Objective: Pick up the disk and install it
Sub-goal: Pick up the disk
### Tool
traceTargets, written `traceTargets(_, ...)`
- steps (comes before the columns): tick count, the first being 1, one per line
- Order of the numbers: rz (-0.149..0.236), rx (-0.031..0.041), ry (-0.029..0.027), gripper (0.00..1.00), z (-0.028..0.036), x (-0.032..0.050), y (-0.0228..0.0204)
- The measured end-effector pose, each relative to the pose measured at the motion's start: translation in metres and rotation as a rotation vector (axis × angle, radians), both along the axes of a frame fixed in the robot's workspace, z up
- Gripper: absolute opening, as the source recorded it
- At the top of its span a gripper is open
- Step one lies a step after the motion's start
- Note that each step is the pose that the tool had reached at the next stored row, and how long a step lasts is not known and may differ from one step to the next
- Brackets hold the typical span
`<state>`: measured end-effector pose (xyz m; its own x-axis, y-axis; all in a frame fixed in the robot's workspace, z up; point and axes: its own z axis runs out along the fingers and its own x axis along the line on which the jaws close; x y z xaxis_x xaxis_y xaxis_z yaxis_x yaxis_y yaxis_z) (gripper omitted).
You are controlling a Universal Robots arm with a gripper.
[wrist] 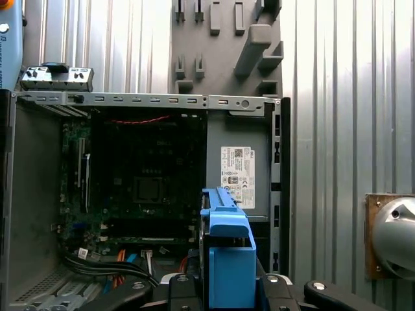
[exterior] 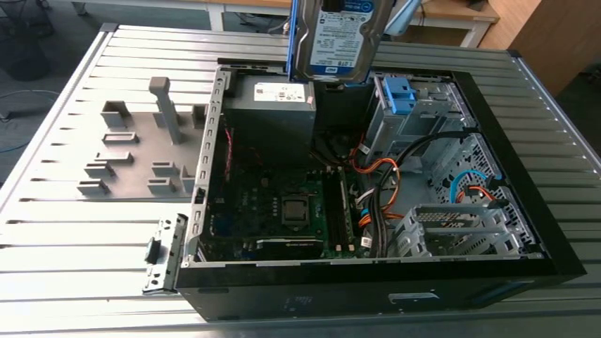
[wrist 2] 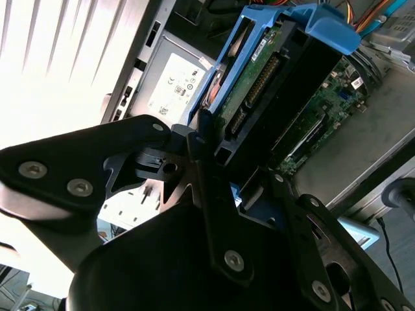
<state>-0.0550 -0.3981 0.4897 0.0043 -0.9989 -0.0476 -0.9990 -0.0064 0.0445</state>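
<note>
Exterior view: holding the disk (exterior: 340, 32) upright over the open computer case (exterior: 329, 299) on the bench (exterior: 84, 239); silver-grey, with a blue-and-white label (exterior: 343, 46), print unreadable. Second wrist view: clamped in the gripper (wrist 2: 211, 152) by the blue carrier (wrist 2: 327, 26), green circuit board (wrist 2: 241, 78) exposed. First wrist view: above the case interior, near the grey box (wrist: 240, 129) with a white printed sticker (wrist: 237, 170).

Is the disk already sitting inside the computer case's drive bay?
No, the disk hangs in the air above the open computer case, clamped in the tool.

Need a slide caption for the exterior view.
Disk held upright above the open computer case, not yet installed.
</note>
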Motion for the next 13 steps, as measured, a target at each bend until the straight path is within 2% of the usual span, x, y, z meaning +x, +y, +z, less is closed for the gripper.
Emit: traceTargets(13,0.000,0.0000,0.0000,0.36,-0.0001,0.0000,-0.0077)
